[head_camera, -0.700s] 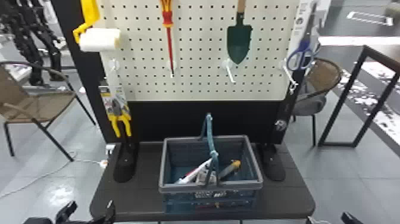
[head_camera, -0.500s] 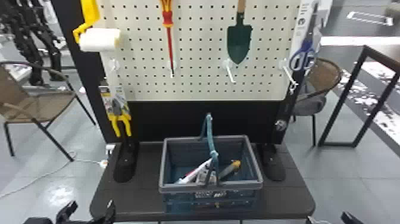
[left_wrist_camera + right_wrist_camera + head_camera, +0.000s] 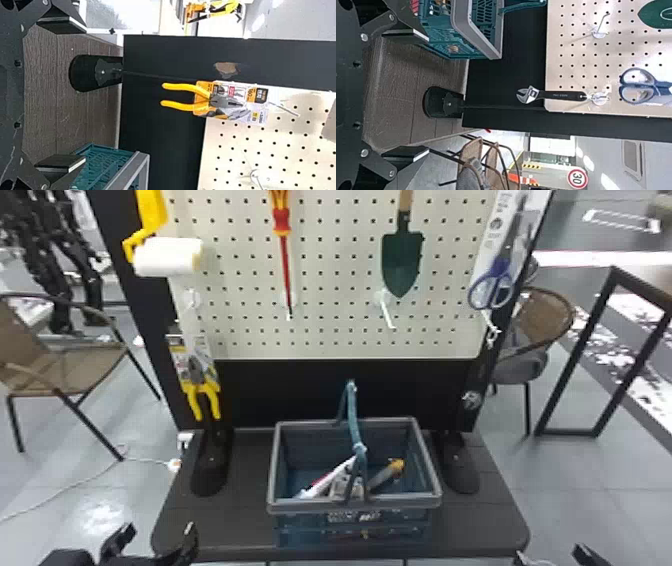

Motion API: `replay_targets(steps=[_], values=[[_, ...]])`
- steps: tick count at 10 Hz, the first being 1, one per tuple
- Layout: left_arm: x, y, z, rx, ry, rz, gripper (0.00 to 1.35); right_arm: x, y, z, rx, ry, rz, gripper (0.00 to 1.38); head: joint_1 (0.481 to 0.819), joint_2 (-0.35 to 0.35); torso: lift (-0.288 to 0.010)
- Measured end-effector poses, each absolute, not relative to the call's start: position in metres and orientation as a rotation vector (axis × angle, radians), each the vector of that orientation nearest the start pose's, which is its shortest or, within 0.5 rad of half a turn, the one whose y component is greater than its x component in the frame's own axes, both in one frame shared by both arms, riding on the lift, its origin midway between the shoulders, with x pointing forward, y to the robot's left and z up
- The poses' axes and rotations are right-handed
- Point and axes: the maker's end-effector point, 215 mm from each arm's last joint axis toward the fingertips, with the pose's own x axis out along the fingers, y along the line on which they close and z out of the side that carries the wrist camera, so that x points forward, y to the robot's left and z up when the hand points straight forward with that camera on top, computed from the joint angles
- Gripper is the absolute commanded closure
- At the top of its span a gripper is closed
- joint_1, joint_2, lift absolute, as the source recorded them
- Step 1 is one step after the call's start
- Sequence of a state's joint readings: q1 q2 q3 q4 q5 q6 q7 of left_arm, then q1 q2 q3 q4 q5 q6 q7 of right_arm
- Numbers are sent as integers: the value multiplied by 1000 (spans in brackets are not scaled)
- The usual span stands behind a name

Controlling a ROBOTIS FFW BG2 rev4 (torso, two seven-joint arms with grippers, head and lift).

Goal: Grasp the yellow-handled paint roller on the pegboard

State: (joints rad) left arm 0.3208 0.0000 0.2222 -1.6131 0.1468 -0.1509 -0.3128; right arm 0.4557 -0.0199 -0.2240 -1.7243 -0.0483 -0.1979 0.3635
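One yellow-handled paint roller (image 3: pixel 167 257), hung at the left of the pegboard (image 3: pixel 335 260); left pincer (image 3: pixel 159 537), spread open, empty, near the worktop (image 3: pixel 240 515); right pincer (image 3: pixel 550 554), likewise open, empty

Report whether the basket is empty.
Not empty: the basket holds a yellow-tipped tool and a long white item, both seen inside its rim.

Black grippers, dotted with bright screws
The left gripper (image 3: pixel 160 531) and right gripper (image 3: pixel 551 553) were matte black and angular, with flat, blocky fingers (image 3: pixel 404 33) edged by a pale grey strip. Silvery round screws (image 3: pixel 364 37) studded the finger joints, and small dark holes pitted the broad black plate (image 3: pixel 348 95) behind; a thin pale streak marked the left one's.
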Motion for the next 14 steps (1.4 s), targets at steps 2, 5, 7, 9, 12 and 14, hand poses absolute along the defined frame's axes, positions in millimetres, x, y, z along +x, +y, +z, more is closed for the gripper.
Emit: replay_targets(steps=[2, 5, 7, 9, 12, 14], values=[[481, 295, -420, -110, 88, -75, 163, 425, -286, -430, -40, 108, 153, 297, 549, 0, -100], [520, 300, -362, -119, 57, -108, 165, 425, -286, -432, -42, 111, 153, 300, 549, 0, -100], [548, 310, -320, -105, 41, -141, 173, 426, -285, -435, -42, 116, 155, 300, 549, 0, -100], [575, 327, -267, -80, 5, -166, 176, 423, -283, -439, -36, 125, 156, 300, 549, 0, -100], [609, 359, -178, -18, -71, -178, 168, 422, -276, -443, -31, 135, 167, 300, 549, 0, -100], [626, 370, -121, -10, -118, -210, 165, 423, -271, -446, -26, 140, 175, 300, 549, 0, -100]])
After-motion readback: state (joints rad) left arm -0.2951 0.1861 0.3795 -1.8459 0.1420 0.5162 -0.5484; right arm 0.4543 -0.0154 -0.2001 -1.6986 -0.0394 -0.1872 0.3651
